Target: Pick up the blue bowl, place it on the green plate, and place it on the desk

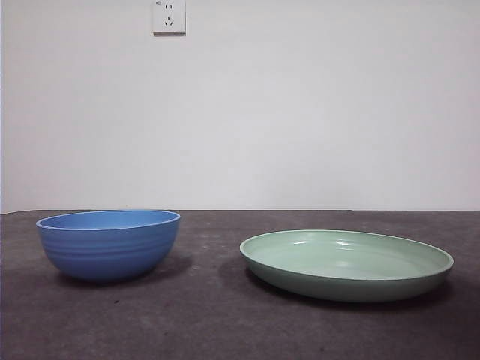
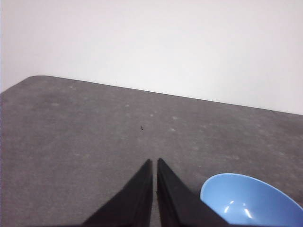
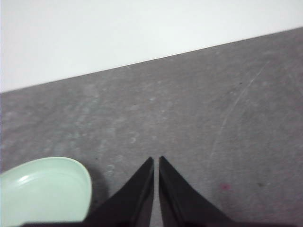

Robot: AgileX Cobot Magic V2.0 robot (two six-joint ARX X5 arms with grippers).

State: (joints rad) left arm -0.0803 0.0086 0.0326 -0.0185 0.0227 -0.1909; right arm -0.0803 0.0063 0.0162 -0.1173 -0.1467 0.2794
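Observation:
The blue bowl (image 1: 109, 244) stands upright and empty on the desk (image 1: 210, 315) at the left. The green plate (image 1: 346, 262) lies flat on the desk at the right, apart from the bowl. No arm shows in the front view. My left gripper (image 2: 155, 163) is shut and empty above the desk, with the bowl's rim (image 2: 251, 201) close beside it. My right gripper (image 3: 156, 161) is shut and empty above the desk, with the plate's edge (image 3: 45, 191) beside it.
A white wall with a power socket (image 1: 169, 16) stands behind the desk's far edge. Bare desk lies between the bowl and the plate and in front of both.

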